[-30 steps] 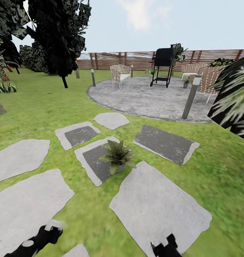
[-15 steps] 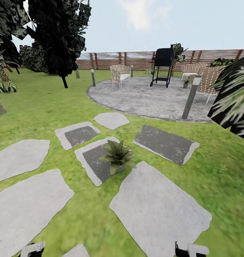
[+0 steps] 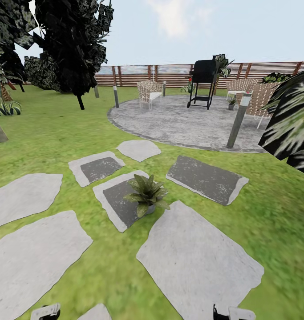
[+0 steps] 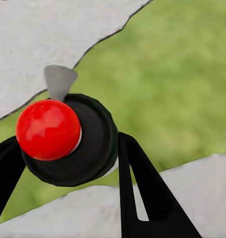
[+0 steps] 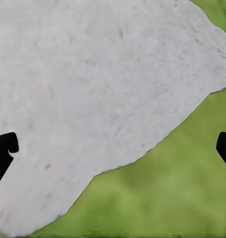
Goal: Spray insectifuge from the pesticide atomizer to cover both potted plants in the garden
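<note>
The pesticide atomizer (image 4: 88, 148) appears from above in the left wrist view as a dark round body with a grey nozzle and a red ball on its head. My left gripper (image 4: 65, 141) is shut on it, one black finger on each side, low over the grass; its whitish tip (image 3: 45, 312) peeks in at the head view's lower edge. My right gripper (image 5: 117, 141) is open over a pale stone, its fingers far apart. One potted plant (image 3: 147, 195) stands on a stepping stone ahead. A second small potted plant (image 3: 232, 103) sits far off on the patio.
Pale stepping stones (image 3: 196, 262) cross the lawn in front of me. Beyond lie the round stone patio (image 3: 178, 122) with a black grill (image 3: 204, 82), wicker chairs and a grey bollard lamp (image 3: 238, 121). A wooden fence (image 3: 134, 75) closes the garden. Dark trees stand at left and right.
Both arms have dropped toward the lower edge of the head view, so less of them shows. The camera and the plants have not moved.
</note>
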Tool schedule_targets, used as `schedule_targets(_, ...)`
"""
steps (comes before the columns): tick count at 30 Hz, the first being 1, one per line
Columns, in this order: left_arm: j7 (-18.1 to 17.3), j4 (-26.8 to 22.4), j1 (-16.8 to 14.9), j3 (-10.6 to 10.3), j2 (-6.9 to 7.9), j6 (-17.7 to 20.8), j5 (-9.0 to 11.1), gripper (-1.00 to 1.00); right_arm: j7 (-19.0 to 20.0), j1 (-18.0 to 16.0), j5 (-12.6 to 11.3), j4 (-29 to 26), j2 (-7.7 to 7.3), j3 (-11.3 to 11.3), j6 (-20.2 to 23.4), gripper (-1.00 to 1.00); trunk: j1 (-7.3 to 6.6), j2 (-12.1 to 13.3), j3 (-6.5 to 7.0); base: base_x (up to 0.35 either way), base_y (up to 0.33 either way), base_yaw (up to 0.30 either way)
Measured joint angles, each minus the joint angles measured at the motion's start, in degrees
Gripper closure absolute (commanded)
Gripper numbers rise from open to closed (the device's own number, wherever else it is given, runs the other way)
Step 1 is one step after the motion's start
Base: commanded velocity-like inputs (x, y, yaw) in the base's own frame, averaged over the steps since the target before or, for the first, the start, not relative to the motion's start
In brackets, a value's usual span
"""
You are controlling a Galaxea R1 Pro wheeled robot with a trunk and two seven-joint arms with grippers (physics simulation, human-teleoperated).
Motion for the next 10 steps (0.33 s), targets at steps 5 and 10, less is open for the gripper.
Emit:
schedule_targets(5, 0.0, -0.3, 0.0, -0.06, 0.21, 0.0, -0.12, 1.0, 0.0, 0.08, 0.01, 0.13, 0.02, 0.0, 0.0, -1.0, 0.0, 0.0, 0.0, 0.0, 0.0, 0.0)
schedule_targets(10, 0.0, 0.04, 0.0, -0.18, 0.0, -0.01, -0.14, 1.0, 0.0, 0.08, 0.01, 0.14, 0.02, 0.02, 0.0, -1.0, 0.0, 0.0, 0.0, 0.0, 0.0, 0.0)
